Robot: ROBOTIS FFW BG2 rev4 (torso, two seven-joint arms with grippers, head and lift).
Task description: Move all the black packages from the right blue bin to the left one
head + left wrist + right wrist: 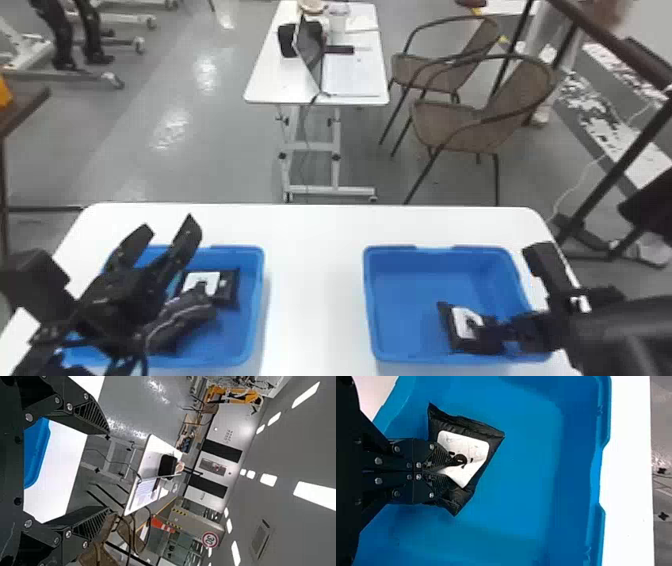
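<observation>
clamps right tool (447,469) on black package (472,449), five o'clock, right bin (369,305) | holds left tool (169,227) spread | next: lift, carry toward nine o'clock

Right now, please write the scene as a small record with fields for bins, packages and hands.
left bin: at least two black packages, one labelled package, one crumpled package
right bin: one last package, white label up
left hand: open, above left bin
right hand: closed, tips at last package's label
surface: white table
</observation>
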